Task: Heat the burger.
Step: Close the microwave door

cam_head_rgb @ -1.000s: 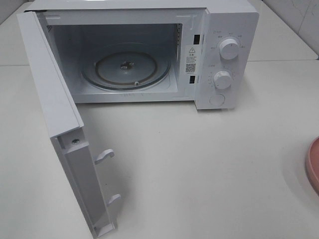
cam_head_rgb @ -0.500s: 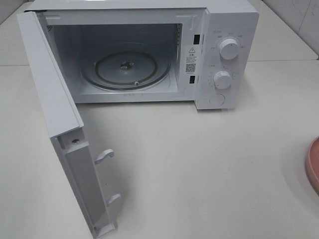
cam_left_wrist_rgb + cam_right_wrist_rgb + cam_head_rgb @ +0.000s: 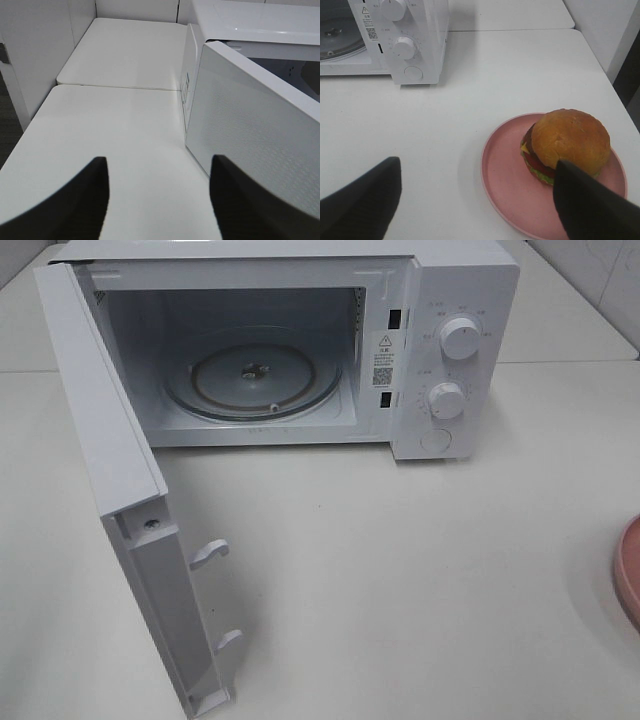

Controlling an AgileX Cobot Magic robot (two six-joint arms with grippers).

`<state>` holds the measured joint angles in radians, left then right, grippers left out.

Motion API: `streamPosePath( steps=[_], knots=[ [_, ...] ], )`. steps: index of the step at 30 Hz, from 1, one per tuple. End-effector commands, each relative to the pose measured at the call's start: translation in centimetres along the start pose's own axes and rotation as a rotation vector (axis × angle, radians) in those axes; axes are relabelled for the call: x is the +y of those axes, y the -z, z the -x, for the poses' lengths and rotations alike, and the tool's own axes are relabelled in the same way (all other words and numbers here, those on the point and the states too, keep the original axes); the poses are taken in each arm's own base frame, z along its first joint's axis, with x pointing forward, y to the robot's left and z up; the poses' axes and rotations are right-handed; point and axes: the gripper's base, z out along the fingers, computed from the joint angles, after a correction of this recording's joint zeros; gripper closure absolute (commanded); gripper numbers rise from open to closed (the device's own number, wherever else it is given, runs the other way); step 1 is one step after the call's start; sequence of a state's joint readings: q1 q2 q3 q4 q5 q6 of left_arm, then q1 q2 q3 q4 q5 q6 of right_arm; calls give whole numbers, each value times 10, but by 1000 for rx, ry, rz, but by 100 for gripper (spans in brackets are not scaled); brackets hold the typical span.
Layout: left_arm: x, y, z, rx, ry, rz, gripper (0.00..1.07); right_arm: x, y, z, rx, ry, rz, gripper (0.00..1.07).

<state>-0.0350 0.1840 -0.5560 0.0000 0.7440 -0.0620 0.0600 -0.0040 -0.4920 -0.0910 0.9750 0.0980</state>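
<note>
Microwave door (image 3: 110, 480) hangs wide open on the left, lots of bare tabletop (image 3: 400, 570) in front. Glass turntable (image 3: 252, 375) inside has nothing on it. Far right, the burger (image 3: 566, 145) sits on the pink plate (image 3: 507, 185). Left end effector (image 3: 157, 195) jaws apart beside the door; right end effector (image 3: 475, 200) apart too, gripping nothing, low over the tabletop near the plate.

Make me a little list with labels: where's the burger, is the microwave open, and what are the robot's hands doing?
burger: sitting on the pink plate, on the table to the right of the microwave
microwave: door swung wide open, glass turntable inside has nothing on it
right gripper: open, above the table near the burger, holding nothing
left gripper: open, by the door's outer side, holding nothing
</note>
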Motion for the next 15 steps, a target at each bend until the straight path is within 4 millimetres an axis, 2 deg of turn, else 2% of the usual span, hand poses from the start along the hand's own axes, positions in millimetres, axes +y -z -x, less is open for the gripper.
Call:
streamPosePath(
  steps=[1, 2, 3, 4, 5, 6, 10, 12, 15],
  knots=[
    [-1, -16, 10, 3, 10, -3, 81, 0, 5, -2, -48, -5, 0, 32],
    [-1, -16, 10, 3, 10, -3, 81, 0, 5, -2, -48, -5, 0, 32],
    [-1, -25, 12, 18, 10, -2, 96, 0, 5, -2, -48, -5, 0, 32],
    [-1, -25, 12, 18, 10, -2, 96, 0, 5, -2, -48, -5, 0, 32],
    [-1, -31, 14, 25, 9, -1, 104, 0, 5, -2, -48, -5, 0, 32],
    [-1, -41, 16, 25, 6, -1, 107, 0, 5, -2, -48, -5, 0, 32],
    [-1, -56, 16, -21, -10, -3, 107, 0, 5, -2, -48, -5, 0, 32],
    [-1, -70, 10, -61, -12, -4, 107, 0, 5, -2, -48, -5, 0, 32],
    [0, -79, 4, -80, -12, -4, 107, 0, 5, -2, -48, -5, 0, 32]
  ],
)
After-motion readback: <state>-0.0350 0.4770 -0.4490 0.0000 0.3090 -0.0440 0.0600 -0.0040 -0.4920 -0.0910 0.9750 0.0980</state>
